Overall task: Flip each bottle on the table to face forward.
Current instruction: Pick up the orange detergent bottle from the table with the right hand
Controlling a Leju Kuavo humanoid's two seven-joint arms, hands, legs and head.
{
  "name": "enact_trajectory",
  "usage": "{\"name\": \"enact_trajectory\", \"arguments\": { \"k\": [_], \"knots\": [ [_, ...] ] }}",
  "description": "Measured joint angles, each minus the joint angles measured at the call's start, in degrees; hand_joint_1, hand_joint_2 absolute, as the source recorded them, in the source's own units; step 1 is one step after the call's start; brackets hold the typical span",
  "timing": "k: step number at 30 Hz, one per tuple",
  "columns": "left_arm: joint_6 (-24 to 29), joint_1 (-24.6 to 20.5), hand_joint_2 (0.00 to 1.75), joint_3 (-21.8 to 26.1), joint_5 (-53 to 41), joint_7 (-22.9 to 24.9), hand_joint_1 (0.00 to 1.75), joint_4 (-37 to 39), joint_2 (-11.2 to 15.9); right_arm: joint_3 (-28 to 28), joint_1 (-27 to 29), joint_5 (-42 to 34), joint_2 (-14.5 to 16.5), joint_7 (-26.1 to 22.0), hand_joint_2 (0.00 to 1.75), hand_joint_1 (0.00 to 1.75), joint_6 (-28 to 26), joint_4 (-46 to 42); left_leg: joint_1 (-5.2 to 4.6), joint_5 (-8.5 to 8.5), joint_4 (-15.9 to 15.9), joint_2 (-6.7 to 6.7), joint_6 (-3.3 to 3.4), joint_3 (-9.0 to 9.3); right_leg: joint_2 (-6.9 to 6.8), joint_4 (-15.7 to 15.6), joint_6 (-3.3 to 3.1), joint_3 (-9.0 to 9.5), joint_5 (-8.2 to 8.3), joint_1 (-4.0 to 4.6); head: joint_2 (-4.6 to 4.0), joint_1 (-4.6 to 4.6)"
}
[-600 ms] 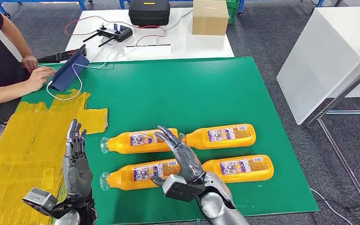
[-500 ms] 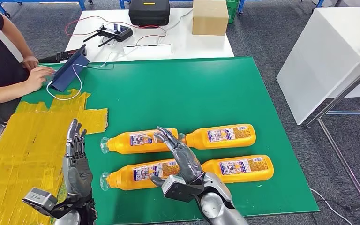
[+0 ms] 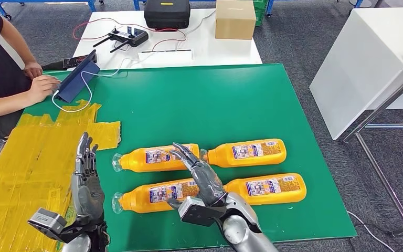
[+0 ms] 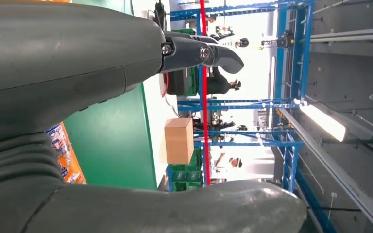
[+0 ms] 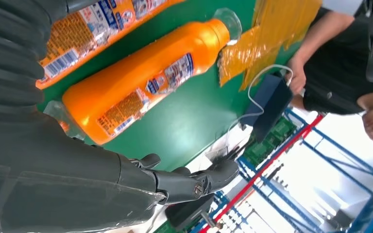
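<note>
Four bottles lie on their sides on the table point(image 3: 231, 100), toward its near edge, in two rows of two. In the far row, the far-left bottle point(image 3: 152, 157) lies left of the far-right bottle point(image 3: 246, 151); in the near row, the near-left bottle point(image 3: 152, 194) lies left of the near-right bottle point(image 3: 267, 187). The right hand point(image 3: 199, 176) sits over the middle of the four. The left hand point(image 3: 86, 178) stands left of them. A tablet point(image 3: 78, 76) rests at the far-left corner. Behind the table, a second table point(image 3: 199, 50) carries a cardboard box point(image 3: 235, 19), a case point(image 3: 167, 13) and a controller point(image 3: 128, 37).
</note>
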Motion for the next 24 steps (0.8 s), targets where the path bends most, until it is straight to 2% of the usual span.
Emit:
{"name": "enact_trajectory", "arguments": {
  "k": [4,9,19,24],
  "knots": [
    [0.38,-0.35,0.0,0.17,-0.86,0.0,0.0,0.63,-0.38,2.04,-0.14,2.79,-0.16,1.75,1.75,0.0,0.76,0.61,0.0,0.0,0.0,0.0,0.0,0.0,0.0,0.0,0.0,0.0,0.0,0.0,0.0,-0.01],
    [1.26,-0.33,0.0,0.58,-2.53,0.0,0.0,1.17,-1.66,8.27,0.56,10.86,-2.12,6.16,1.75,0.0,-0.78,1.87,0.0,0.0,0.0,-0.01,0.0,-0.03,0.0,0.0,0.0,-0.02,0.0,0.0,0.0,-0.01],
    [0.1,-0.3,0.0,1.79,-2.58,0.0,0.0,1.62,-2.48,15.03,-1.01,13.72,-5.41,10.07,1.75,0.0,-0.94,4.21,0.0,0.0,0.0,-0.01,0.0,-0.03,0.0,-0.01,0.0,-0.02,0.0,0.0,0.01,-0.01],
    [0.04,-0.15,0.0,2.42,-2.37,0.0,0.0,1.7,-2.68,17.95,-2.93,19.58,-7.62,15.71,1.75,0.0,-2.35,5.02,0.0,0.0,0.0,0.0,0.0,-0.03,0.0,0.0,0.0,-0.01,0.0,0.0,0.01,-0.01]
  ]
}}
